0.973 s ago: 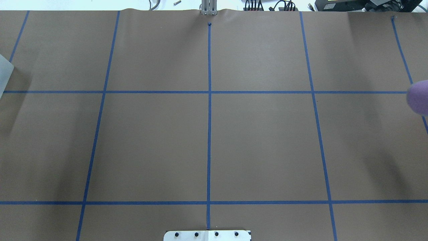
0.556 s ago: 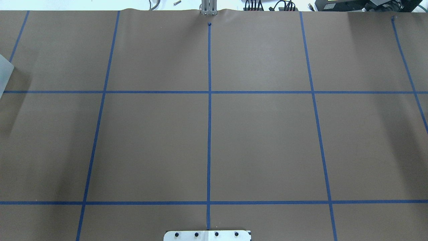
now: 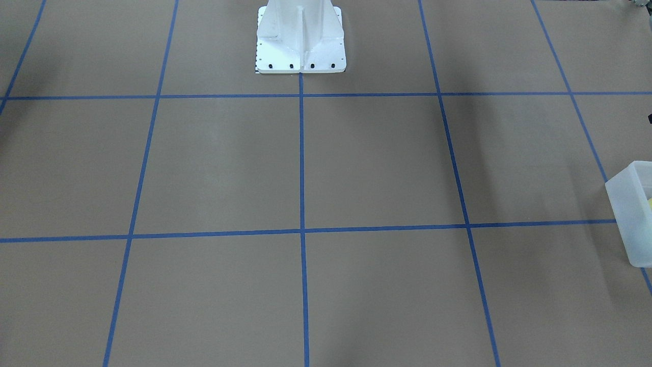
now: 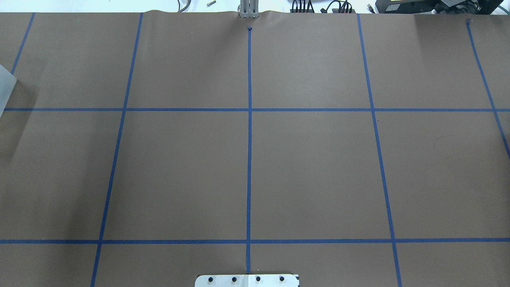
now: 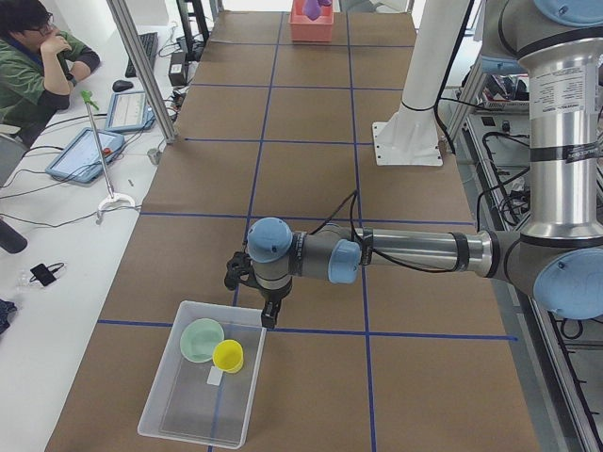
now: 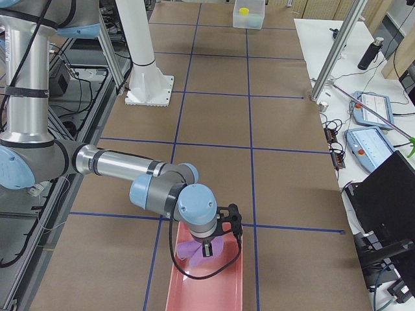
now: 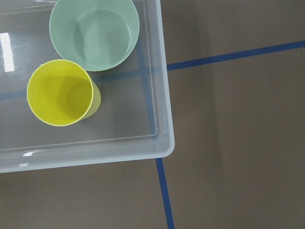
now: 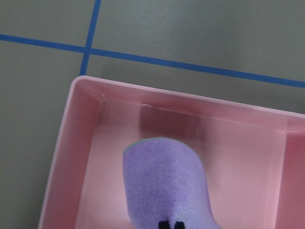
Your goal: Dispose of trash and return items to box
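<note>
Nearest the table's left end, the box [image 5: 188, 414] sits open side up. Its long axis runs roughly along the table, slightly askew to the blue tape [image 5: 424, 335]. Inside, a green bowl [image 5: 202, 339] and a yellow cup [image 5: 227, 356] stand side by side. A small white patch on the floor is too small to read. The left gripper [image 5: 268, 320] hangs at the box's far corner; how far it is open cannot be told. Far off, the right gripper [image 8: 170, 224] pinches a purple cloth [image 8: 164, 181] over a pink tray [image 8: 71, 157].
</note>
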Controlling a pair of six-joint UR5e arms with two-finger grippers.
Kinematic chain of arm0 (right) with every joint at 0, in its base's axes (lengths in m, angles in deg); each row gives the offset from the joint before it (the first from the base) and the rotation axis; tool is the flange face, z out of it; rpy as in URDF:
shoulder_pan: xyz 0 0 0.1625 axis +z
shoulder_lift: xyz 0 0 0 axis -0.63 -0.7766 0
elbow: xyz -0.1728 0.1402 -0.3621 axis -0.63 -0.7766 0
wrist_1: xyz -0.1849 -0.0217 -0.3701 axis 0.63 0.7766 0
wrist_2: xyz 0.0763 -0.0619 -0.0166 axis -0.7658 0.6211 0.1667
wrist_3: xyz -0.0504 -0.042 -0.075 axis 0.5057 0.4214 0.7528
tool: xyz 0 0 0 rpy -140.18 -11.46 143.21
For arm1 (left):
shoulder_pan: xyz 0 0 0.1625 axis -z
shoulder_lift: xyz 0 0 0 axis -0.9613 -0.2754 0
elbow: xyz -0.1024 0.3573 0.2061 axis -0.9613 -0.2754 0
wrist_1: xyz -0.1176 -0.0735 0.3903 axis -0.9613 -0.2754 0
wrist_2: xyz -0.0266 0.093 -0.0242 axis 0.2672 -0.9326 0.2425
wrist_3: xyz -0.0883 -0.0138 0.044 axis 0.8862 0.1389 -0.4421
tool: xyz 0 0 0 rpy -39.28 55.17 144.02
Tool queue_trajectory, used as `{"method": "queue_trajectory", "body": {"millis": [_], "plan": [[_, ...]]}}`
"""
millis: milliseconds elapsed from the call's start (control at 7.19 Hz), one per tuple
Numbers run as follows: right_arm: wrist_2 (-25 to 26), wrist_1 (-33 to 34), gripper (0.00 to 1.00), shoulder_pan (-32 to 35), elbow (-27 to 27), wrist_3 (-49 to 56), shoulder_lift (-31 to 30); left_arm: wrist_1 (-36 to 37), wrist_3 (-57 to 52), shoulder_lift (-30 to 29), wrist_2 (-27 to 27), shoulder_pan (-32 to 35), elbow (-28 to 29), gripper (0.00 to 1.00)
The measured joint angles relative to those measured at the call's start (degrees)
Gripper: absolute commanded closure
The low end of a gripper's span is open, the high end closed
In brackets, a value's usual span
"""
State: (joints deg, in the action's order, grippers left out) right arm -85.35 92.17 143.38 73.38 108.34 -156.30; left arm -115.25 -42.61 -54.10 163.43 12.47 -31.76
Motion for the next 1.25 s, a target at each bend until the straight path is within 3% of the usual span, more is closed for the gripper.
{"method": "queue_trajectory", "body": {"millis": [139, 278, 417, 556, 695, 1251], "plan": [[-0.11, -5.31, 1.0, -1.04, -3.34, -4.15, -0.01, -0.01, -0.01, -0.08, 0.0, 0.0, -0.13, 0.01], [-0.16, -7.55, 0.84, -1.77, -5.11, -5.94, -0.06, -0.01, -0.01, -0.15, 0.0, 0.0, -0.15, 0.01], [-0.18, -8.39, 0.59, -2.82, -5.97, -6.61, -0.05, -0.01, 0.01, -0.18, -0.02, 0.0, -0.17, 0.01], [-0.43, -8.67, 0.24, -4.0, -6.26, -6.82, 0.08, -0.01, 0.03, -0.22, -0.04, 0.0, -0.17, 0.01], [-1.34, -8.86, 0.0, -4.86, -5.95, -6.9, 0.33, -0.01, 0.03, -0.26, -0.02, 0.0, -0.17, 0.01], [-5.3, -7.0, 0.0, -8.8, 5.36, -17.15, 0.7, 0.05, 0.05, -0.34, 0.08, 0.0, -0.12, 0.01]]}}
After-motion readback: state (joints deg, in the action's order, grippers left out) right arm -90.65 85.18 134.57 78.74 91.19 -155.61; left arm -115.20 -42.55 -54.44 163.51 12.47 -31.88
